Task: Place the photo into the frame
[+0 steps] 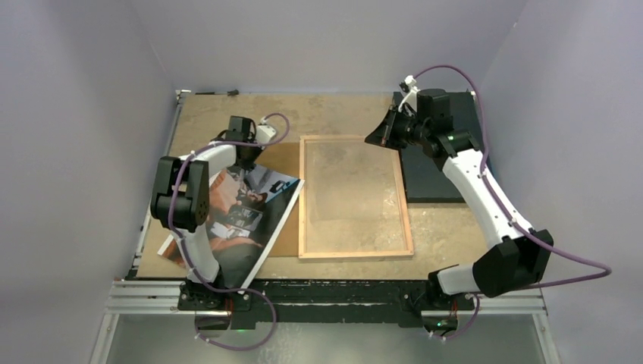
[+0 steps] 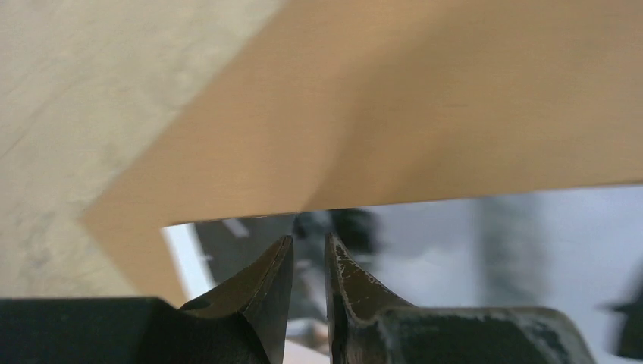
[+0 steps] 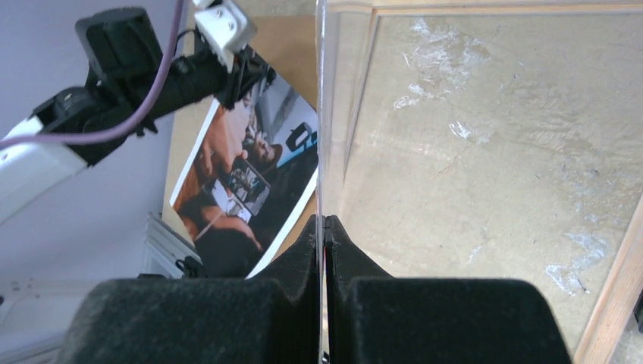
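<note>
So the photo (image 1: 249, 214) is lying picture side up on the left part of the table (image 1: 341, 114), mostly on top of a brown backing board (image 1: 284, 159). It's skewed, with the long axis running from far-right to near-left. The left gripper (image 2: 307, 241) sits right at the photo's far edge with its jaws a narrow crack apart. Honestly, I can't tell if they're touching the print.

The frame (image 1: 356, 251) is just right of the photo, flat in the middle of the table with the wood back up and its long axis running near to far. You can see the table through its opening. The right gripper (image 3: 324, 220) is at the frame's far right corner, pinched tight on the thin edge of the clear pane (image 3: 321, 114). From the wrist camera the pane looks edge-on. A black mat (image 1: 428, 182) lies just right of the frame.
</note>
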`<state>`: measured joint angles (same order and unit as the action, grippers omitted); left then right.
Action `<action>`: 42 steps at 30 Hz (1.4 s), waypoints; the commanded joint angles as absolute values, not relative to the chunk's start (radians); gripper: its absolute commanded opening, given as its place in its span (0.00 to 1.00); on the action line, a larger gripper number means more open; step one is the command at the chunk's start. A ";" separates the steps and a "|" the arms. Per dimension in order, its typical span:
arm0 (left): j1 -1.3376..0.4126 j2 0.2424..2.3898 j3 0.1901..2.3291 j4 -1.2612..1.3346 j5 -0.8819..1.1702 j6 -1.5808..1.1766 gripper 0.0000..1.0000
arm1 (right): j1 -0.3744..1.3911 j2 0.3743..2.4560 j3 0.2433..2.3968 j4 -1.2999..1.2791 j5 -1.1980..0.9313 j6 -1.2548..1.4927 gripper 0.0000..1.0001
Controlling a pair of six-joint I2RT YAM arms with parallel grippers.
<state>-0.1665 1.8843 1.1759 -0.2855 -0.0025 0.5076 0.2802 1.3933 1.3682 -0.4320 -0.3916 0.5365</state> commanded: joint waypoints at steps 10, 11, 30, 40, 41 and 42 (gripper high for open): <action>-0.357 1.625 1.182 -0.619 0.256 0.401 0.52 | 0.272 1.290 1.353 -0.478 -0.416 0.505 0.00; -0.394 1.603 1.126 -0.593 0.249 0.409 0.53 | 0.271 1.290 1.353 -0.476 -0.417 0.509 0.00; -0.693 1.369 0.653 -0.234 0.017 0.517 0.60 | 0.249 1.248 1.257 -0.465 -0.437 0.531 0.00; -0.687 1.502 0.589 -0.070 -0.231 0.594 0.58 | 0.246 1.241 1.200 -0.448 -0.468 0.536 0.00; -0.678 1.517 0.586 -0.058 -0.244 0.605 0.57 | 0.245 1.238 1.194 -0.448 -0.470 0.536 0.00; -0.655 1.531 0.582 -0.047 -0.252 0.616 0.57 | 0.247 1.234 1.183 -0.447 -0.472 0.536 0.00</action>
<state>-0.6952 1.4345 0.6430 -0.0944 -0.1158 0.5468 0.2481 1.2755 1.2045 -0.4778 -0.4305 0.5343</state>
